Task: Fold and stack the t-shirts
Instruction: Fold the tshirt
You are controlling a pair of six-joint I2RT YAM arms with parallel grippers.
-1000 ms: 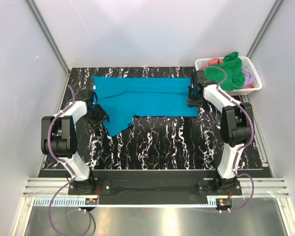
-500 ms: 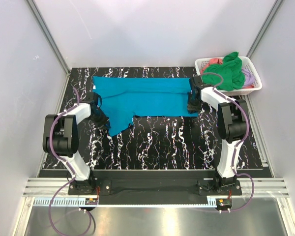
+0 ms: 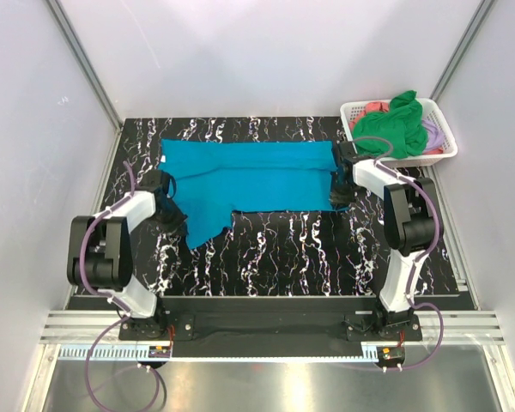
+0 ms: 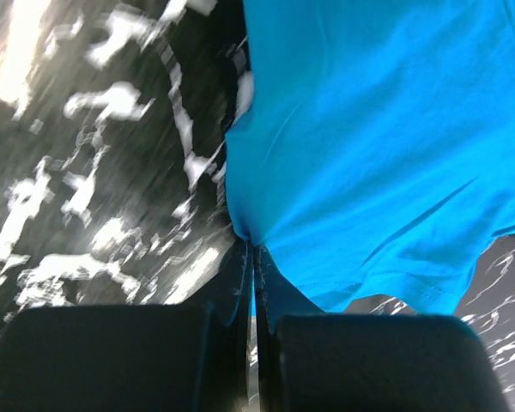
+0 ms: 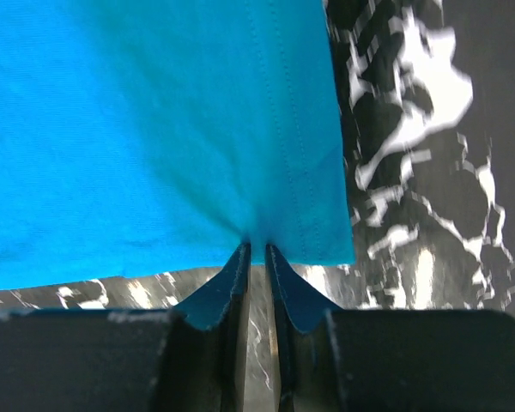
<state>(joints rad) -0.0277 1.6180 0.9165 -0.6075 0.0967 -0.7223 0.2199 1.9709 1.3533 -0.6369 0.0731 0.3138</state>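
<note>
The teal-blue t-shirt (image 3: 257, 172) lies spread across the far half of the black marbled table (image 3: 283, 249), one flap hanging toward the near left. My left gripper (image 3: 172, 225) is at that flap's left edge; in the left wrist view its jaws (image 4: 256, 249) are shut on a pinch of teal cloth (image 4: 369, 129). My right gripper (image 3: 340, 197) sits at the shirt's near right corner. In the right wrist view it (image 5: 257, 246) is shut on the hem (image 5: 154, 129). More t-shirts, green (image 3: 396, 124), coral-pink (image 3: 376, 107) and lilac (image 3: 432, 131), are heaped in the basket.
A white lattice basket (image 3: 348, 111) stands at the far right corner of the table. Grey walls with metal rails close in the left, back and right sides. The arm bases are bolted along the near edge.
My left gripper has shut on the shirt's left flap and drawn toward the near edge. The right gripper has pulled the right corner nearer too, shifting the shirt slightly.
</note>
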